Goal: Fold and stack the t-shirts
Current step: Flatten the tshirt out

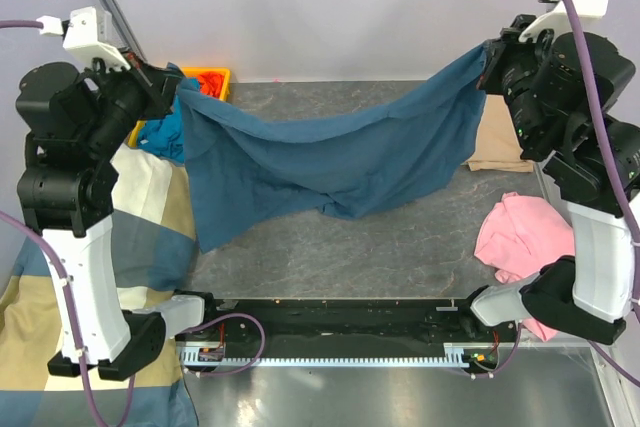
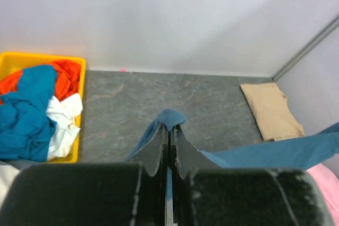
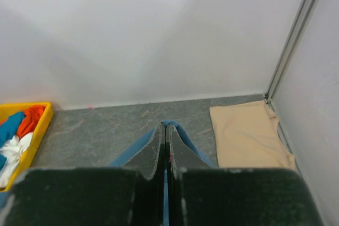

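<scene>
Closest to the arms, a pink shirt (image 1: 515,232) lies in a crumpled heap on the table (image 1: 400,247) by the right arm's base, not folded at all. The cushion (image 1: 150,217) sits off the left edge, not part of the job. Mid-table is where the action is: the teal shirt (image 1: 330,162) hangs stretched between both arms like a hammock, its lower middle sagging onto the table while two corners are up in the air. The left gripper (image 1: 168,82) is clamped tight on one corner and the right gripper (image 1: 490,55) is pinched on the other. Both wrist views show teal cloth poking out between closed fingers. So I'd call this the spread-it-out stage, with no fold made on this one yet. Further back on the right, a tan shirt (image 1: 497,142) lies flat and folded near the far wall, which looks like the start of the stack, so one done. Far left, the bin (image 1: 218,74) holds a jumble of teal, orange and white clothes (image 2: 32,109). My guess is there's loads left: lay the teal one flat, fold it, stack it on the tan one, then do the pink one and whatever's in the bin.
</scene>
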